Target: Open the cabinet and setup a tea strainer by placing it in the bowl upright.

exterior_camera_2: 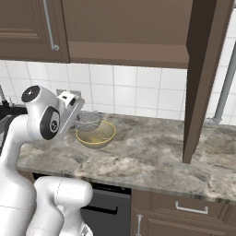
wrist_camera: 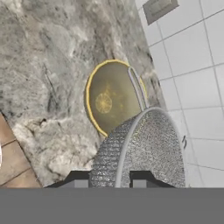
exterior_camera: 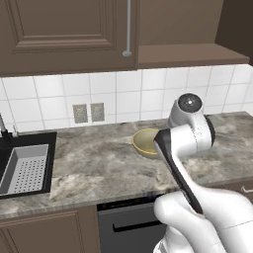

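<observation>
1. Hand view: the gripper (wrist_camera: pixel 107 183) has its two dark tips set narrowly against the tea strainer (wrist_camera: pixel 140 151), whose silver mesh basket sits right between and above them, so the hand is holding the strainer.
2. Just past the strainer's basket, farther along the direction the hand points, lies the mustard-yellow bowl (wrist_camera: pixel 109 98) on the marbled grey counter (wrist_camera: pixel 43 65); the strainer's thin wire handle reaches out over the bowl's inside.
3. To the right of the bowl in the hand view stands the white tiled wall (wrist_camera: pixel 197 65), with a grey outlet plate (wrist_camera: pixel 159 8) on it.
4. Right base view: the gripper (exterior_camera_2: pixel 79 115) points forward and down, the strainer (exterior_camera_2: pixel 89 120) hangs at its tip above the far left rim of the bowl (exterior_camera_2: pixel 97 134); whether mesh and rim touch I cannot tell.
5. Above the hand is the dark brown cabinet (exterior_camera_2: pixel 124 32), one door (exterior_camera_2: pixel 203 78) swung open and standing edge-on well off to the hand's right.
6. Left base view: the arm covers the hand; the bowl (exterior_camera: pixel 145 141) peeks out just beside it, and well to the hand's left sits a black sink (exterior_camera: pixel 24 168) with a grey perforated tray (exterior_camera: pixel 24 169) in it.
</observation>
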Robot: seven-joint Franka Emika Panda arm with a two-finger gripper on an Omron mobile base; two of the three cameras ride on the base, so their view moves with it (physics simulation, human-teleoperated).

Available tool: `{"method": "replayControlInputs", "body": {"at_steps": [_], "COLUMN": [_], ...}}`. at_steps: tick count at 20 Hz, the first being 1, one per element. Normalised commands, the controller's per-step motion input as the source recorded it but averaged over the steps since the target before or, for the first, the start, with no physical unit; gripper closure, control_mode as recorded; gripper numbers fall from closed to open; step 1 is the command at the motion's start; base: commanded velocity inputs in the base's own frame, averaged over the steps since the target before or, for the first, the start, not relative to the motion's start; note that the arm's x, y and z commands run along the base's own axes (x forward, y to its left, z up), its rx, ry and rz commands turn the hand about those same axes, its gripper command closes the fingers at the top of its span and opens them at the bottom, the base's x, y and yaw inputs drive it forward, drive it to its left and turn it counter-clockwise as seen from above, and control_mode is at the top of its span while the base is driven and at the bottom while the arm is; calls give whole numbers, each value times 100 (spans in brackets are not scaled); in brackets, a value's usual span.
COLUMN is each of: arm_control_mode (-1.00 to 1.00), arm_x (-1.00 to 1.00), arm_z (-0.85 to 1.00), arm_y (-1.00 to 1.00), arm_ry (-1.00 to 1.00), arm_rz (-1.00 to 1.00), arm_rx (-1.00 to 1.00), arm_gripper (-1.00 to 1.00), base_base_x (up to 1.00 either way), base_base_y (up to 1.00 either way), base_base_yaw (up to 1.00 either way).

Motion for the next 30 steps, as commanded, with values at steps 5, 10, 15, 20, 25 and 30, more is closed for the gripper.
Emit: {"method": "replayControlInputs", "body": {"at_steps": [5, 10, 15, 20, 25, 30], "arm_control_mode": [-100, -100, -100, -100, -100, -100], "arm_x": [20, 22, 33, 41, 35, 32], "arm_z": [-39, -9, -1, -23, -42, -35], "arm_y": [-15, -4, 0, 1, 13, 36], "arm_ry": [5, -2, -6, 1, 4, 0], "arm_rz": [-1, 0, 0, -1, -1, 0], "arm_rx": [3, 6, 8, 4, 0, 0], "arm_gripper": [100, 100, 100, 100, 100, 100], "base_base_x": [0, 0, 0, 0, 0, 0], "base_base_y": [0, 0, 0, 0, 0, 0], "base_base_yaw": [0, 0, 0, 0, 0, 0]}}
